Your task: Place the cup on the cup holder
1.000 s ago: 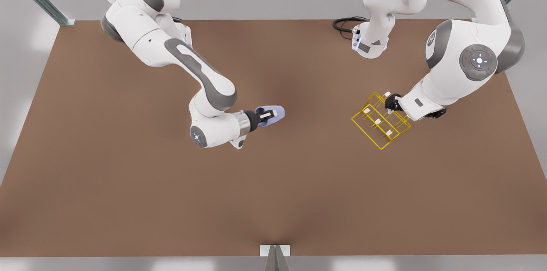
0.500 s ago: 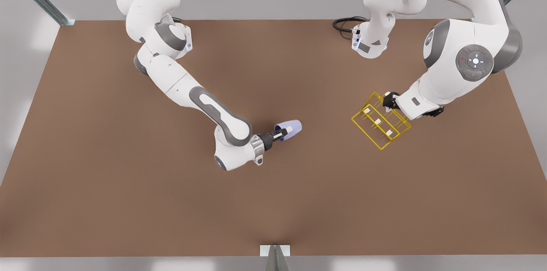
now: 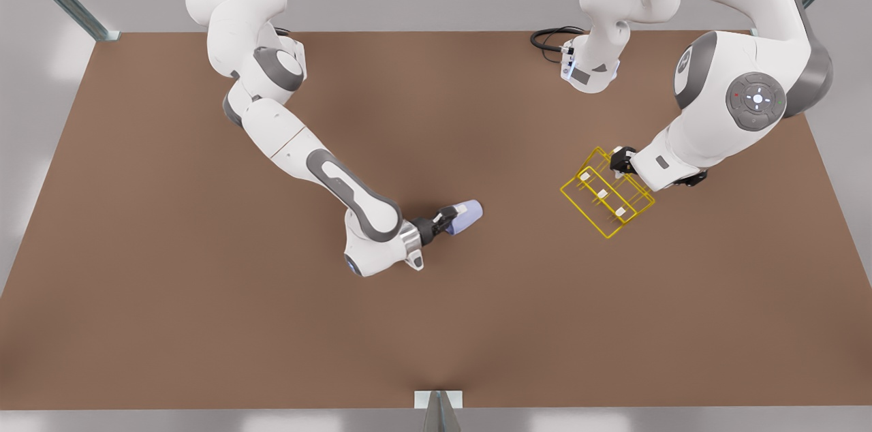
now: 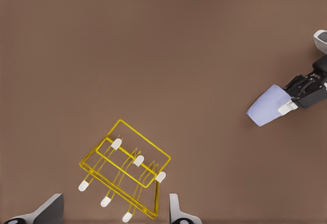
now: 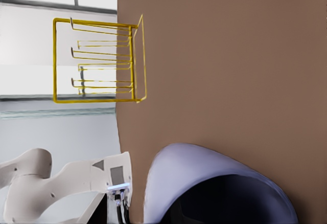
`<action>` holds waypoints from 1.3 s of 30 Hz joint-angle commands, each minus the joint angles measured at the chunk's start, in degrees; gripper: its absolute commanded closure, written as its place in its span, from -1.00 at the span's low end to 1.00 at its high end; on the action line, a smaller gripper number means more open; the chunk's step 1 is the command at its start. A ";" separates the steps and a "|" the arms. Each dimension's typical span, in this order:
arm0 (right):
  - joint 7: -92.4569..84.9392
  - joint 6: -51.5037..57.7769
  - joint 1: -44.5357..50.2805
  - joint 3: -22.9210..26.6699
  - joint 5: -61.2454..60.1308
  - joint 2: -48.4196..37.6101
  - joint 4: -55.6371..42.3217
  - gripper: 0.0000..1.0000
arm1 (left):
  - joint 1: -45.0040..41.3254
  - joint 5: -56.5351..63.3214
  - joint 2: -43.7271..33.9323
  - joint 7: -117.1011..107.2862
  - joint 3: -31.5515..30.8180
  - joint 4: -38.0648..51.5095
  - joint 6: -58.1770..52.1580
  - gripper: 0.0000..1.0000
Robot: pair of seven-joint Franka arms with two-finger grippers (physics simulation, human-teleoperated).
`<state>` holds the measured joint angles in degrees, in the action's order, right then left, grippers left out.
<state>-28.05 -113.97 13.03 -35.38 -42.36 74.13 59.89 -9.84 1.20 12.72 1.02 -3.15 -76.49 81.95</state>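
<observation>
A: Over on the front view's left, right gripper (image 3: 446, 217) clamped on the cup (image 3: 466, 215), gripping at the rim end

B: Lavender-blue, tipped on its side, closed base pointing toward the front view's right. Same again from the left wrist view, far off: cup (image 4: 266, 110) sideways in those dark fingers

A: And up close in the right wrist view, cup (image 5: 204, 173) with its dark open mouth facing the camera. Touching the tabletop (image 3: 204, 282) or clear of it?

B: Cannot tell from here. Well apart from the cup holder (image 3: 606, 192), though, with plain brown tabletop between them

A: Now the front view's right: yellow wire rack, two rows of white-tipped pegs, sitting at an angle on the tabletop

B: Left gripper (image 3: 621, 163) right at its far edge. In the left wrist view, left gripper (image 4: 115, 208) spread wide, fingers (image 4: 176, 206) set either side of the near end of the cup holder (image 4: 125, 170)

A: Released, then, nothing pinched. No cup on any peg

B: Rack also visible past the cup in the right wrist view, cup holder (image 5: 97, 60) on the tabletop, its upper part seen against the background past the edge
</observation>
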 commanded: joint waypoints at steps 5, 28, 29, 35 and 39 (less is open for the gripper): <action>-18.27 8.14 -4.24 1.54 0.44 -0.22 0.22 -1.00 | 0.00 0.03 -0.07 0.04 0.07 0.03 -0.04 -1.00; 33.23 24.23 -15.49 24.22 51.59 -58.75 13.41 -1.00 | -26.02 -0.67 17.51 35.19 -0.72 -23.70 50.41 -1.00; 33.14 24.14 -15.67 24.22 51.50 -58.75 13.41 -1.00 | -26.02 -2.16 17.51 35.10 -0.72 -25.55 53.66 -1.00; 33.49 24.14 -14.96 23.87 51.24 -58.40 12.70 -1.00 | -26.02 -2.69 19.01 33.43 -0.63 -26.60 61.58 -1.00; 32.97 23.27 -15.49 23.96 51.68 -57.35 12.35 -1.00 | -25.84 -2.61 20.15 31.85 -0.46 -26.60 61.84 -1.00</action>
<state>-6.52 -89.49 -2.20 -11.43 9.20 16.64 72.14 -35.73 -1.36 32.72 24.88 -3.66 -103.12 139.19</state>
